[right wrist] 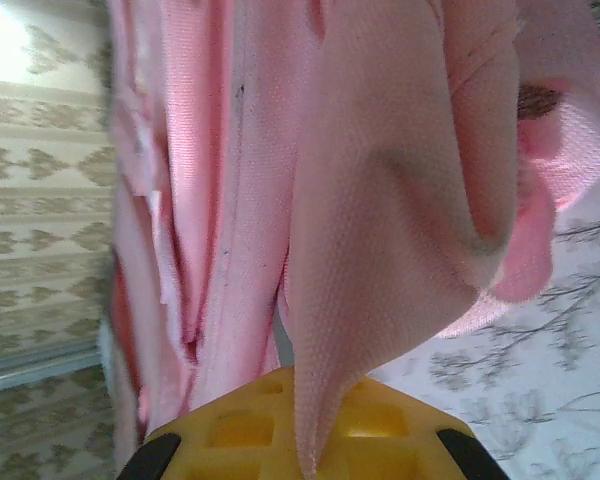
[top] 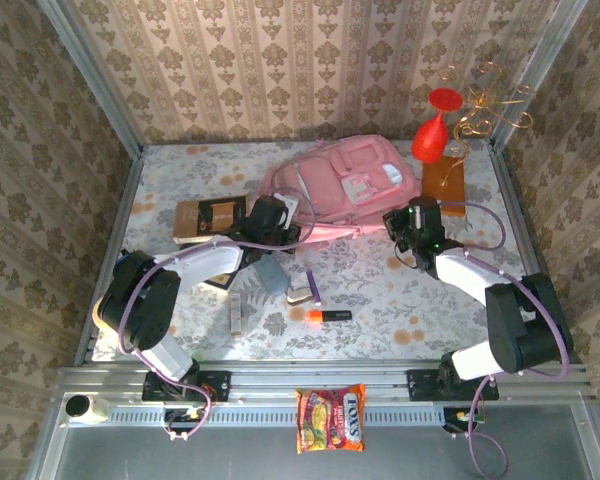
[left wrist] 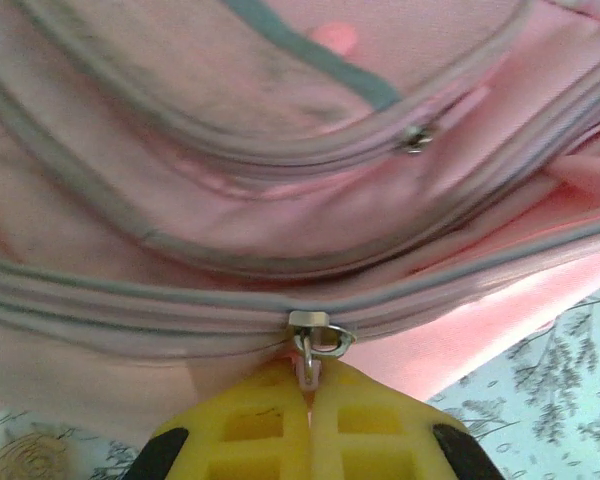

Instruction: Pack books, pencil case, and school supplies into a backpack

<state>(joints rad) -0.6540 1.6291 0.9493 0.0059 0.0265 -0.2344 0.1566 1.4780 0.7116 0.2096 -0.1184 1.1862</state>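
The pink backpack (top: 350, 185) lies at the back middle of the table. My left gripper (top: 275, 212) is at its left front edge, shut on the small pink zipper pull (left wrist: 310, 372) that hangs from a metal slider (left wrist: 310, 322). My right gripper (top: 405, 225) is at the bag's right front corner, shut on a fold of pink fabric (right wrist: 380, 250). The brown and tan book (top: 208, 217) lies left of the bag. The grey-blue pencil case (top: 270, 272), the orange-and-black marker (top: 327, 316), a beige-white piece (top: 301, 294) and a pale stick (top: 236, 312) lie in front.
An orange-brown slab (top: 445, 185) and a red vase (top: 432, 135) stand at the back right, close to the right arm. A snack packet (top: 330, 418) lies on the metal rail in front of the table. Patterned walls close in three sides.
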